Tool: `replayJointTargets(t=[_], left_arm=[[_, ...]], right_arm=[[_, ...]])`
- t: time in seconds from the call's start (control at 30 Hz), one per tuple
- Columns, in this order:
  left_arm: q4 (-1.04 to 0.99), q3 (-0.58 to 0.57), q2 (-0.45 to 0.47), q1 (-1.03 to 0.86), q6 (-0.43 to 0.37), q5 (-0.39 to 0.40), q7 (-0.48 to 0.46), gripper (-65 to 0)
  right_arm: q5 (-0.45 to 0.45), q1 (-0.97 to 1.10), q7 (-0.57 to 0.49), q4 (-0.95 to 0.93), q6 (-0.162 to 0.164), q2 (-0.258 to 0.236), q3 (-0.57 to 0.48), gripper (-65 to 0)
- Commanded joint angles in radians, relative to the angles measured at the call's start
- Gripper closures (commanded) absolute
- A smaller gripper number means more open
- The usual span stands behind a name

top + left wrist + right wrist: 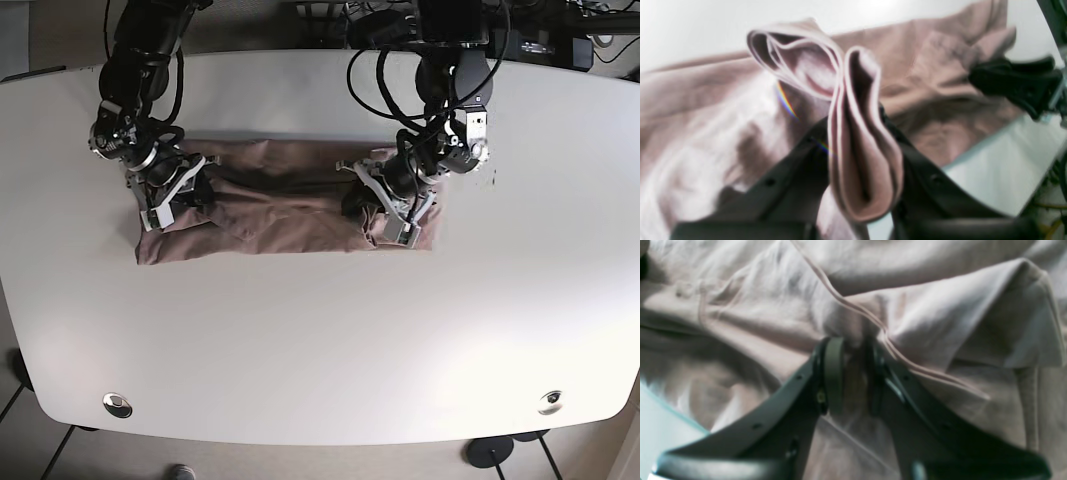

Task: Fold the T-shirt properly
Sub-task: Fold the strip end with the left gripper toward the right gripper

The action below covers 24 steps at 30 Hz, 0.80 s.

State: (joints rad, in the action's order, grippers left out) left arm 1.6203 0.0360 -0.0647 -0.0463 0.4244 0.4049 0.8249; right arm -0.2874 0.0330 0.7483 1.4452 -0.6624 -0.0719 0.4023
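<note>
My left gripper (862, 160) is clamped on a doubled hem of the shirt (280, 215), lifted clear of the rest. My right gripper (851, 373) is pinched shut on a bunched fold with a seam running past it. The shirt lies as a long band across the table (320, 340), toward twelve o'clock from its middle, my left gripper at its three o'clock end, my right at nine. To fold well, I judge both ends should rise level and travel together, cloth kept taut so no wrinkle gets trapped. No containers are in sight.
</note>
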Motion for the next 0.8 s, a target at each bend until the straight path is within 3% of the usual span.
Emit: replayJointTargets(t=[0.03,0.13,0.27,0.37,0.5,0.63,0.8], left_arm=[[-0.007,-0.009,-0.004,0.013,-0.034,0.022,-0.057,-0.6],[-0.044,-0.009,-0.004,0.044,-0.052,0.022,-0.057,-1.8],[-0.055,-0.009,-0.004,0.055,-0.054,0.021,-0.057,-23.2],[-0.035,-0.052,-0.002,0.064,-0.055,0.021,-0.055,-30.3],[0.034,-0.258,0.030,0.089,-0.144,-0.047,-0.055,-31.8],[0.074,-0.367,0.032,0.104,-0.147,-0.099,-0.055,-31.8],[0.094,-0.290,0.030,0.110,-0.147,-0.103,-0.059,-31.4]], right_arm=[[0.012,-0.005,0.021,0.010,-0.003,-0.006,0.001,-10.9],[0.012,-0.005,0.021,0.010,-0.003,-0.006,0.002,-10.9],[0.012,-0.005,0.023,0.010,-0.003,-0.006,0.005,-10.9],[0.012,-0.005,0.023,0.010,-0.003,-0.006,0.001,-10.9],[0.012,-0.005,0.023,0.010,-0.003,-0.006,0.001,-10.9],[0.012,-0.005,0.023,0.010,-0.003,-0.006,0.001,-10.9],[0.010,-0.005,0.024,0.067,-0.003,-0.006,0.005,-10.9]])
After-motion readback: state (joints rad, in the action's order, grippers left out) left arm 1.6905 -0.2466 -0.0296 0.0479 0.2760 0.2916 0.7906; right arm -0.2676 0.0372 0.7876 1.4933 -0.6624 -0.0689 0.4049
